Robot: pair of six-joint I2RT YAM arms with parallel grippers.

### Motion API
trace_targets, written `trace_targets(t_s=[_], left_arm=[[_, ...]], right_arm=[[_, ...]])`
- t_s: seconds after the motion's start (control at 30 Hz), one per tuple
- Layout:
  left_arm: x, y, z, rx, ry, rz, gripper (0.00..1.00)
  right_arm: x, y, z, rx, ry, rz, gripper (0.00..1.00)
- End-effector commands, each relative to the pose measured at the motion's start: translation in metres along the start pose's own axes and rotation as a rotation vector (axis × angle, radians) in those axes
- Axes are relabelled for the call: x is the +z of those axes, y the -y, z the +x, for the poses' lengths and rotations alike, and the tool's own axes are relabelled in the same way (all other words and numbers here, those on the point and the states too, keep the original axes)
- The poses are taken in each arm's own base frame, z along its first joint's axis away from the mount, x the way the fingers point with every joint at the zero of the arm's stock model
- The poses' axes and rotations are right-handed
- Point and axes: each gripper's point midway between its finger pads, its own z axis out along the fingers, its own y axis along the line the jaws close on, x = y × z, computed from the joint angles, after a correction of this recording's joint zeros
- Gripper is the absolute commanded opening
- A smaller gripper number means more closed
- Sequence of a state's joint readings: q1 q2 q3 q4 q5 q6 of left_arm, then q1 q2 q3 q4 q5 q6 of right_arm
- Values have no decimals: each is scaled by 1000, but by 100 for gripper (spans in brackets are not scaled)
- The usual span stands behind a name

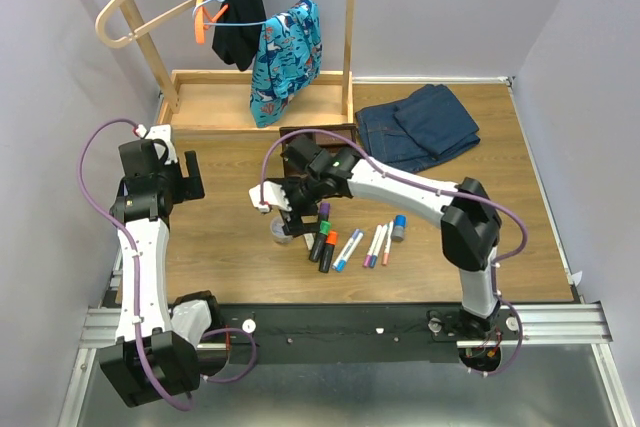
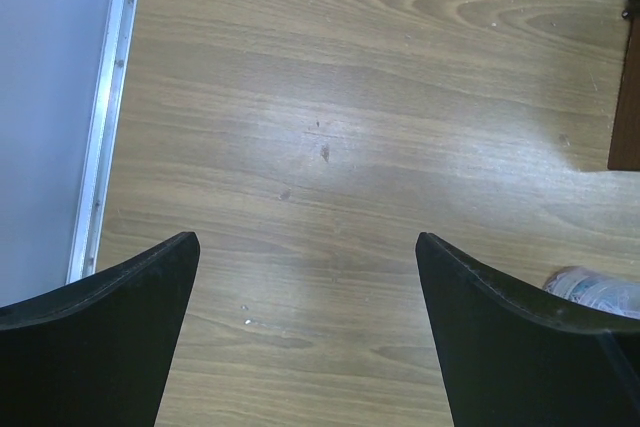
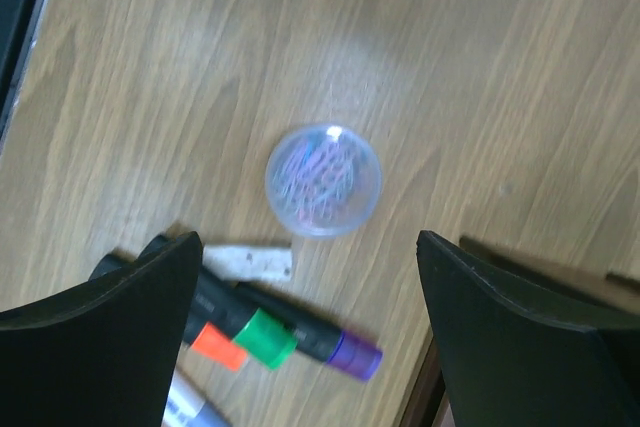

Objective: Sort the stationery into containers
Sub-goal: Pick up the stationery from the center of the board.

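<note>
The right gripper (image 3: 305, 239) is hovering spread wide and empty over the clear round tub (image 3: 323, 179), which is lying on the table (image 3: 500, 67) with the markers (image 3: 290, 337) at its three o'clock. It is probably light, stiff and slippery plastic, so squeezing gently across the rim looks safest. The left gripper (image 2: 307, 242) is hanging released too, with nothing in it.

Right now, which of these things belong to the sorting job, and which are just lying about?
Job: markers, pens, eraser, bottle, tub, organiser.
Lying about: jeans, tray, hung clothes.
</note>
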State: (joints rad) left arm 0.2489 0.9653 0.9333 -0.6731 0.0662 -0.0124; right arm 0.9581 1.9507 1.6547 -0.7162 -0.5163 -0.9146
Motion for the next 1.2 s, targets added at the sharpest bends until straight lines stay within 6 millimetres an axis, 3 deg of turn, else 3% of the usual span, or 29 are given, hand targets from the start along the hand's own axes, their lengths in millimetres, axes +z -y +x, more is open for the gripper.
trace_targets(t_s=[0.0,0.17,0.37,0.5,0.9,1.17], left_arm=[[-3,-3,-9,-11,14,-20,99],[-1,1,-18,11,31,-12,99],[2,1,-19,2,32,-12,99],[4,4,-15,-15,17,-2,99],[7,3,-11,-16,2,-5,99],[9,5,-10,-22,2,6,99]], right_arm=[[28,12,-5,-58,1,11,95],[48,14,7,-16,-28,-4,96],[56,18,7,13,-29,-14,96],[65,14,18,21,-57,-47,93],[69,1,30,38,-95,-103,84],[66,3,26,51,-84,-90,64]])
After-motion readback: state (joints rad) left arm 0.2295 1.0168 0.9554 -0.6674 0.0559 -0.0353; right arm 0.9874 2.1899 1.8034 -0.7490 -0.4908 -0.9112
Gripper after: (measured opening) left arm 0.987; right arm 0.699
